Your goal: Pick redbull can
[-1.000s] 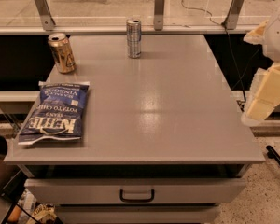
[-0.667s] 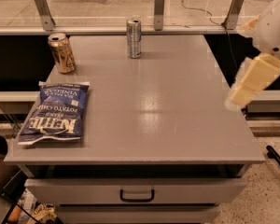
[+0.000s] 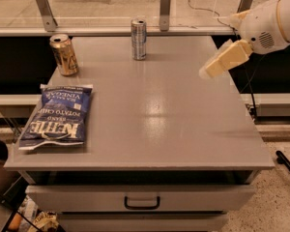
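Note:
The redbull can [image 3: 138,39] is slim, silver and blue, and stands upright near the far edge of the grey table [image 3: 150,120], about mid-width. My gripper [image 3: 213,67] is at the end of the white arm coming in from the upper right. It hangs above the table's right side, well to the right of the can and a little nearer than it. It holds nothing that I can see.
A wider gold can [image 3: 64,55] stands at the far left of the table. A blue potato chip bag [image 3: 56,116] lies flat along the left edge. A metal rail with posts [image 3: 165,9] runs behind the table. A drawer with a handle [image 3: 142,203] sits below the front edge.
The arm has swung in from the right edge of the view, up and to the left, so the gripper now hangs over the table closer to the redbull can.

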Robot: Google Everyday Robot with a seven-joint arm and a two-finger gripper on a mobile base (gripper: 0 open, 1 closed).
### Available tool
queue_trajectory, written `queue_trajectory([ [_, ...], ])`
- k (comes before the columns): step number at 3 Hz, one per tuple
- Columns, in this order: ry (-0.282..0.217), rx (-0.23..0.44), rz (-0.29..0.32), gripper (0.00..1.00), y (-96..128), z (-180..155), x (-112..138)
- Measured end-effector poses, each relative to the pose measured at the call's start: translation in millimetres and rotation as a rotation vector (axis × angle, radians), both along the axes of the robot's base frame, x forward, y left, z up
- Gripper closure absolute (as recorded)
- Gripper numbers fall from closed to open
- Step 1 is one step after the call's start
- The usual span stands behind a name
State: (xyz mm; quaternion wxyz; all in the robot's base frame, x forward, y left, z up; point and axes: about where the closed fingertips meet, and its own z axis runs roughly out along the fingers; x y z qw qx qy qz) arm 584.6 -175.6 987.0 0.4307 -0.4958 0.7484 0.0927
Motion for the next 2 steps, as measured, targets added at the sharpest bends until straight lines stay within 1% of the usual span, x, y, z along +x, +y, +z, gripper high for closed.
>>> queue_trajectory([
  [1,-0.108,0.175,-0.036,0.00,14.1,10.9,36.0],
  [2,-0.105,0.173,-0.032,0.00,14.7,10.1,35.1],
])
